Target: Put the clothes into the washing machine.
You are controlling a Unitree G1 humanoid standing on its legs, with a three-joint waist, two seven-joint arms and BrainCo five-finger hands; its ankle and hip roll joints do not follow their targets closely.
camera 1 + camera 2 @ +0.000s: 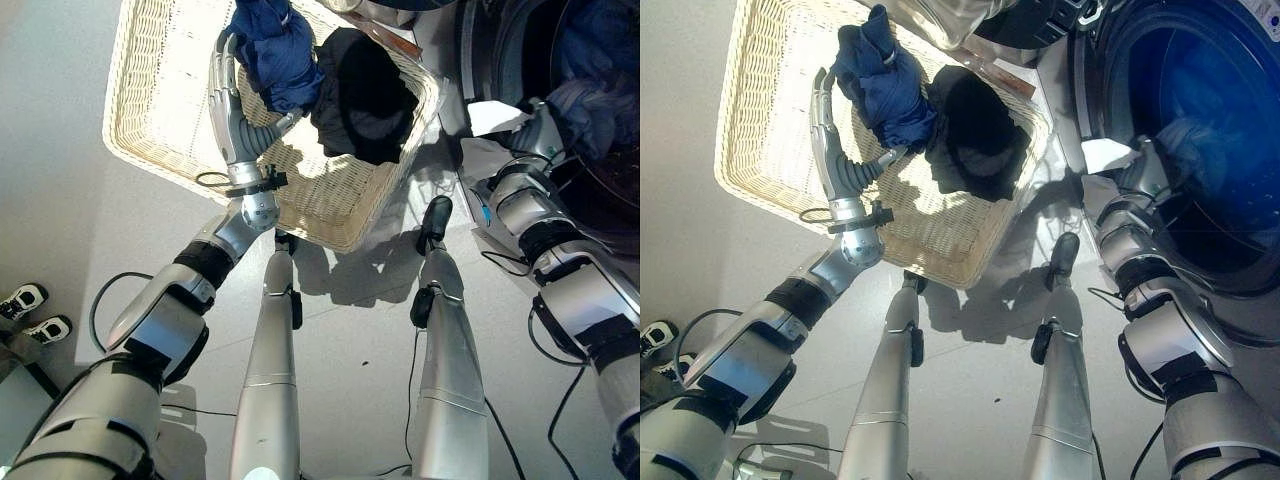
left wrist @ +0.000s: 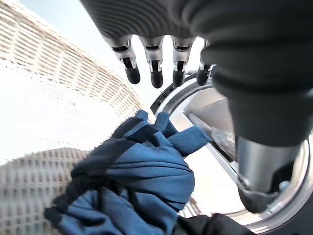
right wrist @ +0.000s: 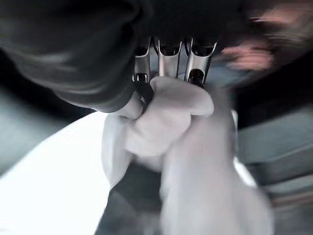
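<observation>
Grey floor [image 1: 80,200] carries a wicker basket [image 1: 160,120] beside the washing machine [image 1: 1200,130]. At the basket's near wall, the left hand [image 1: 228,95] reaches in with fingers straight, beside a blue garment [image 1: 285,50]; a black garment [image 1: 365,95] lies just beyond. At the machine's mouth, the right hand [image 3: 166,58] pinches a white cloth [image 3: 171,117].

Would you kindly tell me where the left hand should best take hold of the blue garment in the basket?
Probably at the bunched top of the blue garment, coming from above: it stands heaped in the basket, and the left hand is beside it, fingers straight.
</observation>
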